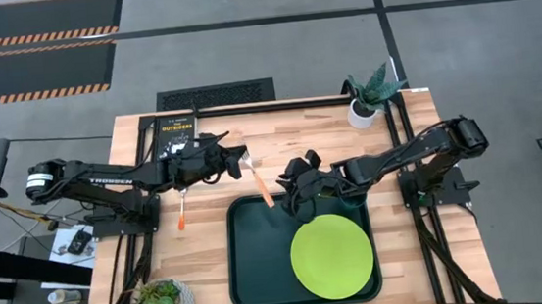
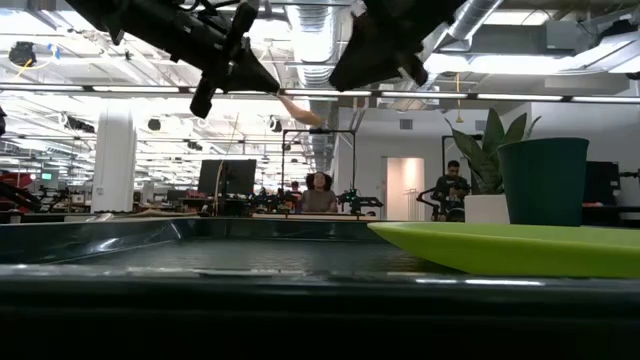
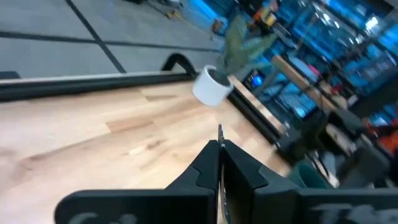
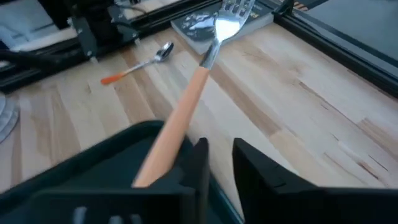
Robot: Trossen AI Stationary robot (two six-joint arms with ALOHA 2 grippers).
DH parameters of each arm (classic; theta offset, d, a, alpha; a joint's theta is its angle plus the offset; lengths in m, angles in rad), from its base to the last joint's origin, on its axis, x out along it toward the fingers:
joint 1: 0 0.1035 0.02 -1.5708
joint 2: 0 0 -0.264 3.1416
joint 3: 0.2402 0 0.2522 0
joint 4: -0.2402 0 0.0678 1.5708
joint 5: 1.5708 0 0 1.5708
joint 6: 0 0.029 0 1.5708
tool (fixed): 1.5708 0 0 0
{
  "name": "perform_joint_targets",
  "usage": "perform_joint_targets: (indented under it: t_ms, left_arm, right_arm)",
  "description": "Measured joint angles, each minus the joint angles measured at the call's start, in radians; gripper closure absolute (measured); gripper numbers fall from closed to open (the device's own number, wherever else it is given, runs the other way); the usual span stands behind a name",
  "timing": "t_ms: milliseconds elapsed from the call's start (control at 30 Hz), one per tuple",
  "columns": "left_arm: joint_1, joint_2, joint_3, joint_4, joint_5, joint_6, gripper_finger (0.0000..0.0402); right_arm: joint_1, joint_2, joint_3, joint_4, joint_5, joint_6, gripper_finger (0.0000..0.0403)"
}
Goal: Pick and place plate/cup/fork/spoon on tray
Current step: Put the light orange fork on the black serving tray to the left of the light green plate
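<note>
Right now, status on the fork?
Left gripper shut on fork, held up over tray edge. Right gripper open beside the handle, not gripping. Plate on tray; spoon on table.

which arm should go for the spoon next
Left, probably: the spoon lies on the table beside the left arm, while the right gripper hangs open over the tray. The left gripper must first release the fork.
</note>
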Motion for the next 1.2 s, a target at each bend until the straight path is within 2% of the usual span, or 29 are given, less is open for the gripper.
perform_joint_targets:
  t_ms: [233,400,533,733,867,1000,1200]
  left_arm:
    - [-0.003,-0.009,0.0,0.028,0.136,0.085,0.0401]
    - [-0.059,-0.009,0.0,0.092,0.231,0.133,0.0401]
    - [-0.156,-0.009,-0.022,0.127,0.198,0.181,0.0401]
    - [-0.291,-0.008,-0.175,0.482,0.16,0.191,0.0401]
    - [-0.368,0.0,-0.245,0.561,0.062,0.143,0.0401]
    - [-0.427,0.03,-0.254,0.584,-0.001,0.123,0.0401]
    - [-0.454,0.164,-0.216,0.718,0.035,0.154,0.0401]
  right_arm:
    - [0.055,-0.111,0.0,-0.108,0.005,0.004,0.0223]
    - [0.142,-0.252,0.0,-0.152,0.04,0.004,0.0198]
    - [0.247,-0.363,0.0,-0.215,0.145,0.014,0.0197]
    - [0.42,-0.45,0.0,-0.308,0.368,0.091,0.0209]
    - [0.495,-0.451,0.001,-0.357,0.486,0.142,0.0216]
    - [0.522,-0.42,0.001,-0.369,0.552,0.171,0.022]
    - [0.524,-0.376,0.0,-0.368,0.562,0.215,0.0223]
